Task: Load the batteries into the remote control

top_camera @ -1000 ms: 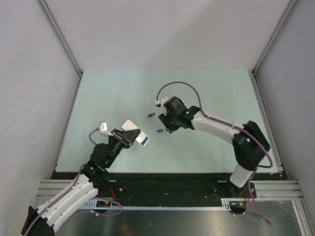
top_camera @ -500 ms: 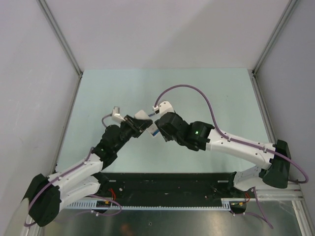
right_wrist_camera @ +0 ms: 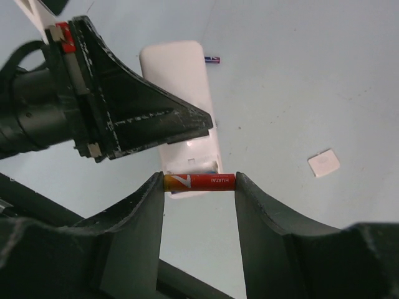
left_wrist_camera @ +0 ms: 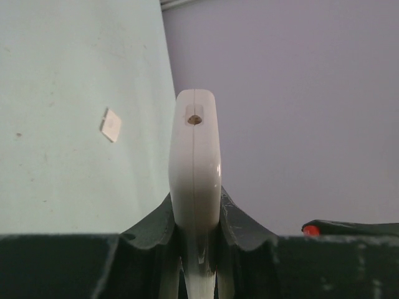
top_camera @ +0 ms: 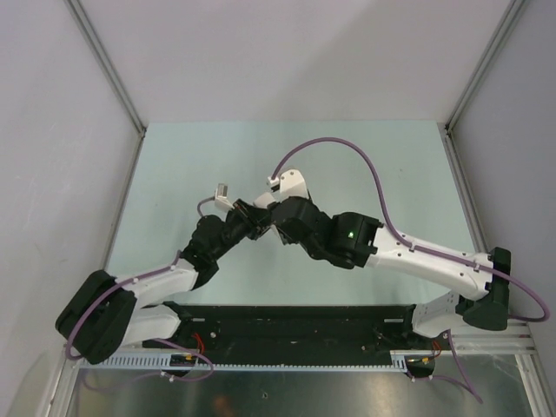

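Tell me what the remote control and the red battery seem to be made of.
The remote control: probably moulded white plastic, glossy; a soft highlight and a seam down its edge suggest it. The red battery: printed red wrap, slightly shiny, likely film over metal; no bare metal shows.

The remote control (right_wrist_camera: 176,81) and red battery (right_wrist_camera: 199,182), each held
The white remote control sits edge-on in the left gripper (left_wrist_camera: 195,215); the red battery spans the right gripper (right_wrist_camera: 200,187) crosswise, at the remote's near end.
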Controlling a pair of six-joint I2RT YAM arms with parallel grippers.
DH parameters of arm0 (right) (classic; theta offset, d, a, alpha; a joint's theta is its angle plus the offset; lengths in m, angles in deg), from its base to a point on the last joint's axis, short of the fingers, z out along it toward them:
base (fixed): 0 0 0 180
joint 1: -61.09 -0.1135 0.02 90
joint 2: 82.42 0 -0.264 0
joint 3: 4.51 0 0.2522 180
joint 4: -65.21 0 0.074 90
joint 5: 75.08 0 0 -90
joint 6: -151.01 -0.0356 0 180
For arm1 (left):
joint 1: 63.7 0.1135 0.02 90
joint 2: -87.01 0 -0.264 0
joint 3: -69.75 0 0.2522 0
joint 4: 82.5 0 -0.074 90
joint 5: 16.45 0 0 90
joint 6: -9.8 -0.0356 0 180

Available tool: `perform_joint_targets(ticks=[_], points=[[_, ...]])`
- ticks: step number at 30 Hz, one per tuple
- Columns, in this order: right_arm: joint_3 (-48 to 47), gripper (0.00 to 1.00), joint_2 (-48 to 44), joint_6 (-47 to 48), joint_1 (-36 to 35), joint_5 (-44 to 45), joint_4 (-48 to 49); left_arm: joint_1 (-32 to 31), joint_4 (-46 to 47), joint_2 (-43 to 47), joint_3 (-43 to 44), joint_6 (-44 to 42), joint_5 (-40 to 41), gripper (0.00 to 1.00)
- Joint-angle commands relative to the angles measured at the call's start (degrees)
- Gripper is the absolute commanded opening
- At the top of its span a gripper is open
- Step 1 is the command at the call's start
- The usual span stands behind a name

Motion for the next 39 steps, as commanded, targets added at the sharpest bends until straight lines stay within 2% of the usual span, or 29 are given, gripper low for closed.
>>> perform_joint_targets(ticks=[1, 12, 33, 39], points=[[-4.07, 0.0, 1.96, -2.31, -0.69, 3.5, -4.28, -0.35, 14.28, -2.93, 2.36, 3.78, -4.58, 0.0], [-7.14, 0.0, 5.82, -3.28, -0.6, 3.94, -9.56, -0.27, 24.05, -8.12, 2.1, 7.03, -7.22, 0.0], [-8.38, 0.0, 7.93, -1.7, -1.83, 6.23, -12.73, -0.18, 24.5, -9.26, 1.4, 8.18, -8.01, 0.0], [-8.47, 0.08, 7.94, -1.52, -1.92, 5.44, -12.03, -0.18, 24.59, -9.35, 1.57, 8.27, -8.36, 0.0]])
